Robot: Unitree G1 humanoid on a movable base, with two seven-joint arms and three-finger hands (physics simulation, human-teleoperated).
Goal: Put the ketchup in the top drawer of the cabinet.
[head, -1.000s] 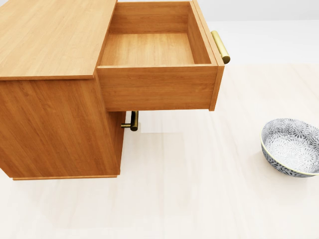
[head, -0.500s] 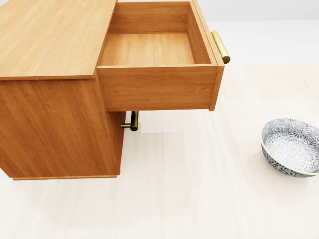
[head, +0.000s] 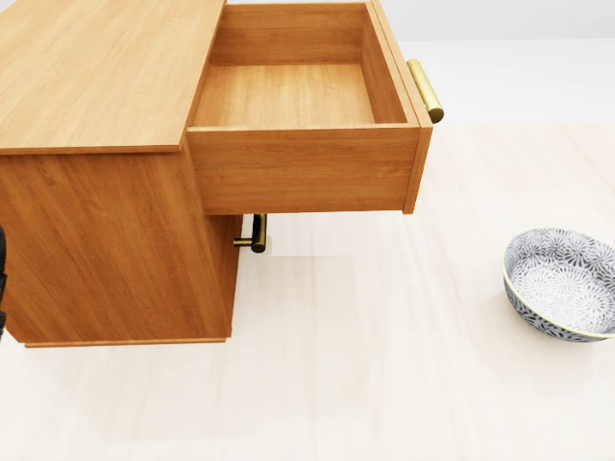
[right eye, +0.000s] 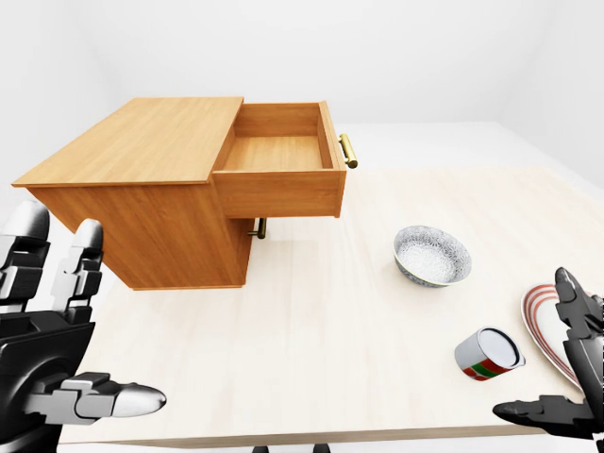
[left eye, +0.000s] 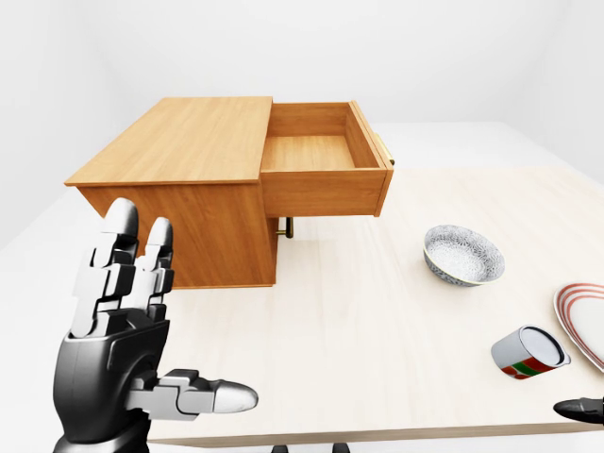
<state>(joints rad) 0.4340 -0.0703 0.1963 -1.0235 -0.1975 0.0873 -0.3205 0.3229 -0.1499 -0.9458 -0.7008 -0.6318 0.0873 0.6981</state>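
The left hand (left eye: 132, 354), grey and black with three fingers, is raised with fingers spread wide and thumb out, holding nothing, below the light wooden cabinet (left eye: 189, 184) in the left-eye view. The right hand (right eye: 566, 368), black, is cut off at the right-eye view's edge; its fingers look spread and empty. The small cylindrical ketchup container (right eye: 488, 354) with red, white and green label lies tipped on the pale table (right eye: 330, 321), well right of the cabinet, just left of the right hand. The cabinet's top drawer (right eye: 278, 156) stands pulled out, empty. A patterned grey bowl (right eye: 431, 255) sits between cabinet and container; a red-rimmed plate (right eye: 543, 326) is partly hidden by the right hand.
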